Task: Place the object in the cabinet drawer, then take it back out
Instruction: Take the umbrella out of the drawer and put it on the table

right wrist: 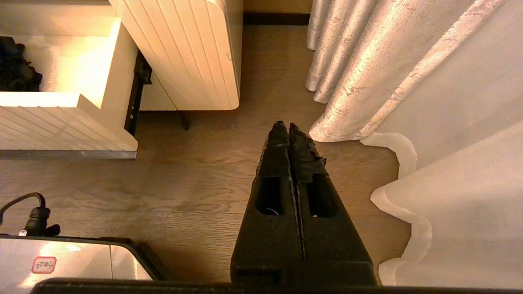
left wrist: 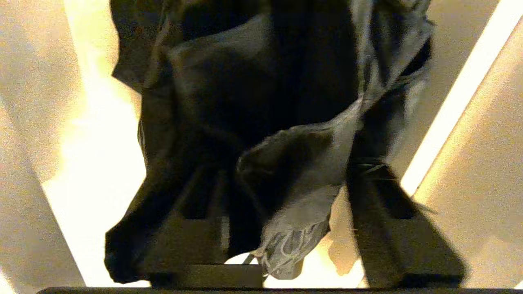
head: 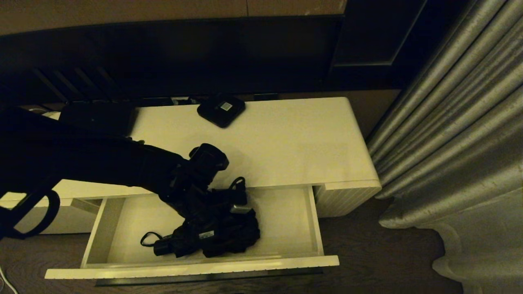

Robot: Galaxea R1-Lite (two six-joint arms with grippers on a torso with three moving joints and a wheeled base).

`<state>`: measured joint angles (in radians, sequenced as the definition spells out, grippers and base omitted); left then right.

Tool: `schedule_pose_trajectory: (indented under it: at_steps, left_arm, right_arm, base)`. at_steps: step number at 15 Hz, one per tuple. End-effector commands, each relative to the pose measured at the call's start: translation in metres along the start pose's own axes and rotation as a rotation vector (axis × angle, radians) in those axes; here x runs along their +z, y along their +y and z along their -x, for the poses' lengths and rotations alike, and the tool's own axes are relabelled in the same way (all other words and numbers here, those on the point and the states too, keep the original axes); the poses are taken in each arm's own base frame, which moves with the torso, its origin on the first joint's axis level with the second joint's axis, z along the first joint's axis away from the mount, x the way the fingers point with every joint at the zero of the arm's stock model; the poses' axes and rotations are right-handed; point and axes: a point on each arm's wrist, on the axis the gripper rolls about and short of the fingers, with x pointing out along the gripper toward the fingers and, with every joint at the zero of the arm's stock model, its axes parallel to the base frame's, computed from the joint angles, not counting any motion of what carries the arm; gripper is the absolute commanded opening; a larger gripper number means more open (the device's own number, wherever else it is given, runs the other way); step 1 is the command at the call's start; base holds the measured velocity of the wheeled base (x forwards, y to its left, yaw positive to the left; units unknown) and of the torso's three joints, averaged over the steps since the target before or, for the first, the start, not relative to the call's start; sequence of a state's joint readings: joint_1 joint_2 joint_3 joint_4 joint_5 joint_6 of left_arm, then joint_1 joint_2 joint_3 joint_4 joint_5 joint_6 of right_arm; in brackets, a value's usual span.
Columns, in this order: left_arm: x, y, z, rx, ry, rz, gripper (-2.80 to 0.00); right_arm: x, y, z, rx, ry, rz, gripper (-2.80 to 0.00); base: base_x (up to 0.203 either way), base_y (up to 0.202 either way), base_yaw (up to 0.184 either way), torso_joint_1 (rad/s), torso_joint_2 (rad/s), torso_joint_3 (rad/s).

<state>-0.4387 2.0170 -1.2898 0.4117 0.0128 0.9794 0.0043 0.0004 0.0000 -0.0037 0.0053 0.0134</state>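
The cabinet drawer (head: 130,228) stands pulled out, cream-white with a pale floor. The object, a rumpled black umbrella (head: 229,237), lies inside it near the middle, with its short handle (head: 163,247) and thin loop (head: 147,239) pointing left. My left arm reaches down from the left, and my left gripper (head: 220,220) is down on the fabric. In the left wrist view the umbrella (left wrist: 253,106) bunches between the two fingers of the left gripper (left wrist: 282,171), which press in on it. My right gripper (right wrist: 284,126) hangs shut and holding nothing over the wood floor, right of the ribbed drawer front (right wrist: 61,126).
A small black box with a white label (head: 221,108) sits at the back of the cabinet top (head: 286,139). A flat black device (head: 96,116) lies at the top's left end. A grey curtain (head: 461,143) hangs at the right. My base and a cable (right wrist: 36,216) are beside the drawer.
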Motion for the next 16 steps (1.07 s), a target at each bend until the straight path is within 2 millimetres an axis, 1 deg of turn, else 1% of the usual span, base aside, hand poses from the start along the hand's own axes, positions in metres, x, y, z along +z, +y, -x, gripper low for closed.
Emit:
schedule_pose_trajectory:
  at_steps: [1, 5, 8, 10, 11, 13, 16]
  left_arm:
    - [0.0, 0.0, 0.001, 0.001, 0.0, -0.005, -2.8]
    - [-0.001, -0.001, 0.001, -0.003, 0.003, -0.005, -2.8]
    - [-0.001, 0.0, 0.011, 0.019, -0.01, -0.002, -2.8]
    - [-0.001, -0.001, 0.028, 0.053, -0.032, 0.0, -2.8]
    - [-0.002, -0.002, 0.032, 0.058, -0.033, 0.0, -2.8]
    - [-0.005, -0.006, 0.059, 0.109, -0.062, 0.001, -2.8]
    - [-0.012, -0.014, 0.087, 0.164, -0.083, 0.002, -2.8]
  right_arm:
    - [0.0, 0.0, 0.0, 0.001, 0.002, 0.0, -2.8]
    - [0.0, 0.0, 0.0, 0.001, 0.002, 0.0, -2.8]
    - [0.0, 0.0, 0.0, 0.001, 0.001, 0.0, -2.8]
    - [0.0, 0.0, 0.0, 0.001, 0.0, 0.0, -2.8]
    - [0.0, 0.0, 0.0, 0.001, 0.0, 0.0, -2.8]
    - [0.0, 0.0, 0.0, 0.001, 0.002, 0.0, -2.8]
    - [0.0, 0.0, 0.0, 0.001, 0.001, 0.0, -2.8]
  base:
    - [0.0, 0.0, 0.0, 0.0, 0.0, 0.0]
    - [0.0, 0.0, 0.0, 0.0, 0.0, 0.0]
    - [0.0, 0.0, 0.0, 0.0, 0.0, 0.0]
    - [0.0, 0.0, 0.0, 0.0, 0.0, 0.0]
    - [0.0, 0.0, 0.0, 0.0, 0.0, 0.0]
    - [0.0, 0.0, 0.0, 0.0, 0.0, 0.0]
    - [0.0, 0.0, 0.0, 0.0, 0.0, 0.0]
